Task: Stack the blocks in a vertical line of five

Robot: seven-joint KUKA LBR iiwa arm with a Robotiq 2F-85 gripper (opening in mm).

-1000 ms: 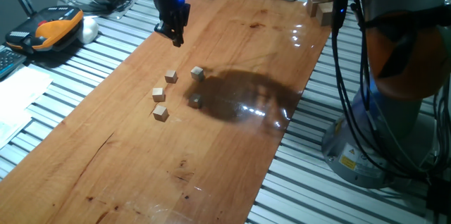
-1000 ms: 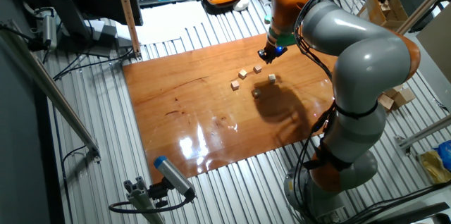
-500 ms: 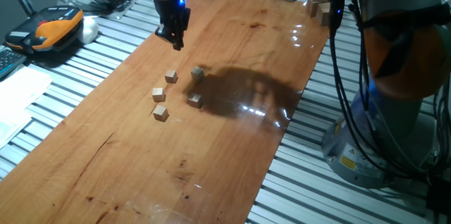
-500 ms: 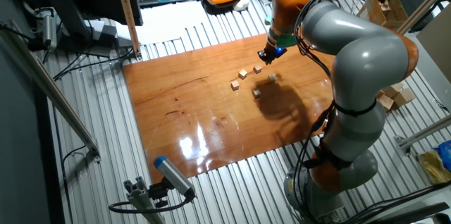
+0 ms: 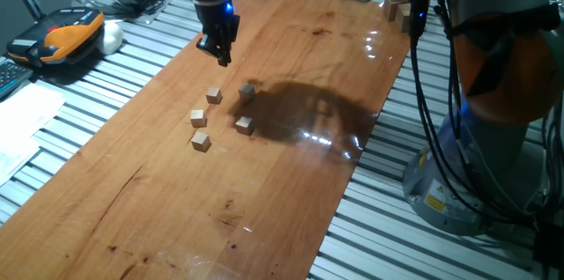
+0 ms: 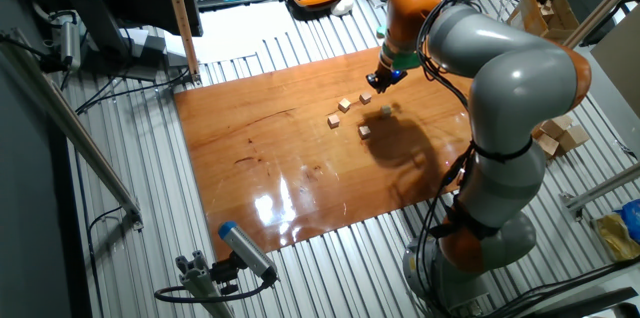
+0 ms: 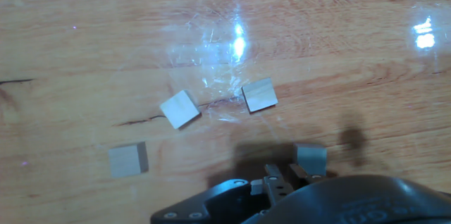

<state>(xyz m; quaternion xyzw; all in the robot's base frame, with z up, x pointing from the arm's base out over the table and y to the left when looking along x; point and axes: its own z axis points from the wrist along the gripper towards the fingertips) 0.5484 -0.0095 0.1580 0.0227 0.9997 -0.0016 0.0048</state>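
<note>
Five tiny light-tan wooden cubes [image 5: 201, 141] lie loose, unstacked, mid-tabletop [image 5: 176, 218], nearer its left edge. Judged light, stiff, slippery: to be pinched across flat sides. Beyond, black two-finger gripper [image 5: 218, 49] hovers; jaws shut.

pincer [image 5: 218, 49]: shifted slightly down-frame in one fixed view, toward the block cluster | arm shadow on desk [image 5: 291, 69]: slid off the 5th block [image 5: 244, 124], now lit

Blocks [image 5: 201, 141] apart on table [image 5: 282, 201]
</note>
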